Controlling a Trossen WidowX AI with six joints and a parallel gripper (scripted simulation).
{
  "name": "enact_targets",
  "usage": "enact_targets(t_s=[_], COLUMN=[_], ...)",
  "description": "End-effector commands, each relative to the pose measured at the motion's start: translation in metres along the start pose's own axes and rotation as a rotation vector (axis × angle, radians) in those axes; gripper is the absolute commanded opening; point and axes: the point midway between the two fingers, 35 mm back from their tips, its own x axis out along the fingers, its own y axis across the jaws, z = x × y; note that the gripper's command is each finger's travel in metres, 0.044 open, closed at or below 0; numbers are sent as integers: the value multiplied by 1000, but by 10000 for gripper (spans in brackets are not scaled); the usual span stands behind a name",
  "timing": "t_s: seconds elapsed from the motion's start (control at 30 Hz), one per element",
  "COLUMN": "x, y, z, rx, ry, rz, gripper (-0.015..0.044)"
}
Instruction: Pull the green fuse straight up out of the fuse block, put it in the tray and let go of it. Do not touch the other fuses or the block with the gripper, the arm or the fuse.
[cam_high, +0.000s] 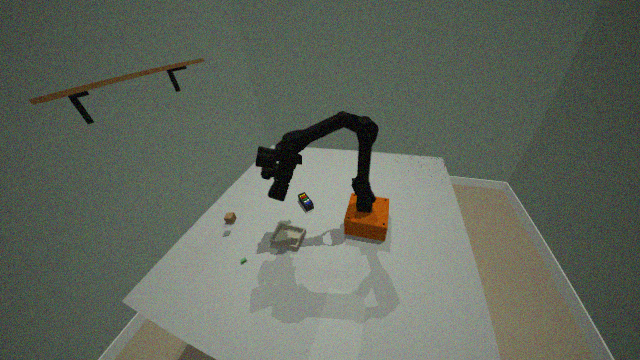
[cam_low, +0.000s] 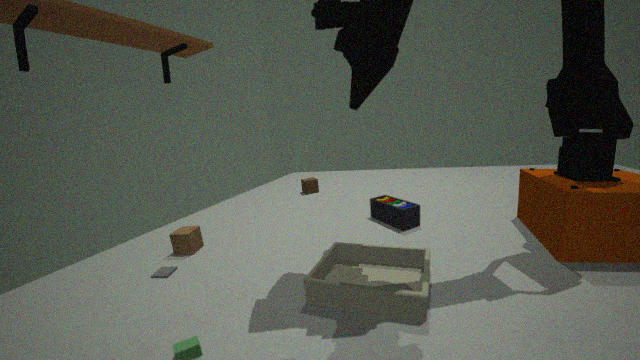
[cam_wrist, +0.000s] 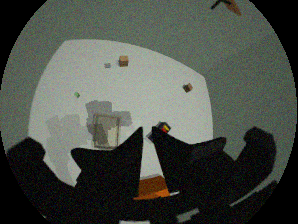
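The dark fuse block (cam_high: 304, 205) (cam_low: 395, 215) (cam_wrist: 161, 125) stands on the white table top with a row of coloured fuses in it. The green fuse (cam_low: 396, 202) sits in the middle of that row. The shallow beige tray (cam_high: 289, 228) (cam_low: 367, 302) (cam_wrist: 95, 129) lies in front of the block, with nothing in it. My gripper (cam_high: 277, 196) (cam_low: 354, 106) (cam_wrist: 147, 129) hangs high above the table, over the space between the block and the tray. Its fingers are slightly open with nothing between them.
The arm's orange base (cam_high: 367, 218) (cam_low: 575, 225) stands right of the block. Two brown cubes (cam_low: 186, 240) (cam_low: 310, 185), a flat grey tile (cam_low: 164, 272) and a small green block (cam_high: 243, 260) (cam_low: 187, 347) lie to the left. A wooden shelf (cam_high: 115, 80) hangs on the wall.
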Motion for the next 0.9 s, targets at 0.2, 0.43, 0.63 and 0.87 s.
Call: enact_targets(t_s=[0.2, 0.43, 0.63, 0.87], x=[109, 142, 141, 143], y=[-68, -95, -97, -97], z=[-56, -91, -95, -95], rx=[-472, -665, -665, -665], ry=[308, 324, 325, 325], rz=[220, 399, 399, 399], gripper=[61, 61, 61, 61])
